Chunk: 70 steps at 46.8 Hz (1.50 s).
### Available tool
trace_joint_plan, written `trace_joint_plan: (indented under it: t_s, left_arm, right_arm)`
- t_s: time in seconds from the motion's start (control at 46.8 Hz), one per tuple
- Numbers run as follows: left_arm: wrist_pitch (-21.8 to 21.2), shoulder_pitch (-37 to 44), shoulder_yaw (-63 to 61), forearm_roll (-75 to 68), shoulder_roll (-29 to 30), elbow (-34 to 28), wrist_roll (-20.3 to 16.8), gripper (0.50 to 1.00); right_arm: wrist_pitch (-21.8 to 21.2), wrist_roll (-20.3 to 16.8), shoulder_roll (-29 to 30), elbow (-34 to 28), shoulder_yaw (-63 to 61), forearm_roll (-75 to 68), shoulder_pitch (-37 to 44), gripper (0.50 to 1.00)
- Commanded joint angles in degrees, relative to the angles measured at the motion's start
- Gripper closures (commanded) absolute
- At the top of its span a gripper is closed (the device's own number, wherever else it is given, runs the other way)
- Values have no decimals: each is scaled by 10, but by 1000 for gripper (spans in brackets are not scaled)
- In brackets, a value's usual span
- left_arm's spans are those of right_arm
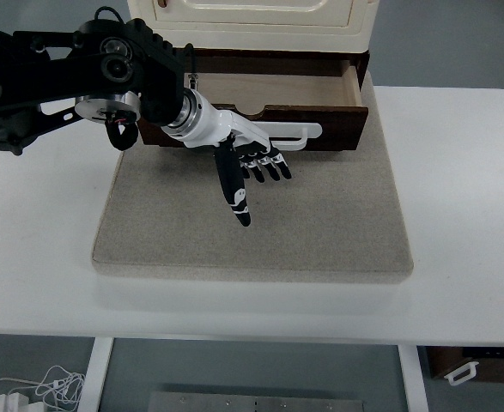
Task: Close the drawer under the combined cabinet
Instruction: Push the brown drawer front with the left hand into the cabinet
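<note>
Dark wood drawer (273, 107) pulled open under cream cabinet (252, 21); left hand (243, 163) at white handle (294, 135), fingers (273, 167) spread, nothing gripped; felt mat (320, 223) underneath.

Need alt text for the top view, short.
The robot's left hand, fingers spread, is at the front of an open, empty brown drawer under a cream cabinet, by its white handle. The cabinet sits on a grey mat on a white table.

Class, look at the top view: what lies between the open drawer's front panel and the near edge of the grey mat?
In the top view, only the left robot hand lies between the drawer front and the near edge of the mat.
</note>
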State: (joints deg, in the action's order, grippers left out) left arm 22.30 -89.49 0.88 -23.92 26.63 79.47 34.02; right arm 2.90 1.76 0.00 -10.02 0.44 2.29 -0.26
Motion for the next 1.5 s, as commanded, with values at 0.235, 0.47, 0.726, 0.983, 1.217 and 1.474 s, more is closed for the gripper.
trace_joint_plan:
  t_s: [0.235, 0.47, 0.726, 0.983, 1.217, 1.474]
  left_arm:
    - [-15, 0, 7, -3, -10, -35, -1, 504]
    - [-20, 0, 9, -3, -25, -71, -4, 504]
    - [-30, 1, 12, -15, -40, -100, -6, 504]
    - [-32, 7, 18, -15, -44, -122, -6, 504]
    - [-32, 8, 18, -15, -45, -145, -11, 504]
    - [-34, 8, 18, -13, -48, -167, -13, 508]
  right_arm:
    - [0, 0, 0, 0, 0, 0, 0, 548]
    - [0, 0, 0, 0, 0, 0, 0, 548]
    - [0, 0, 0, 0, 0, 0, 0, 548]
    - [0, 0, 0, 0, 0, 0, 0, 548]
    - [0, 0, 0, 0, 0, 0, 0, 548]
    - [0, 0, 0, 0, 0, 0, 0, 548]
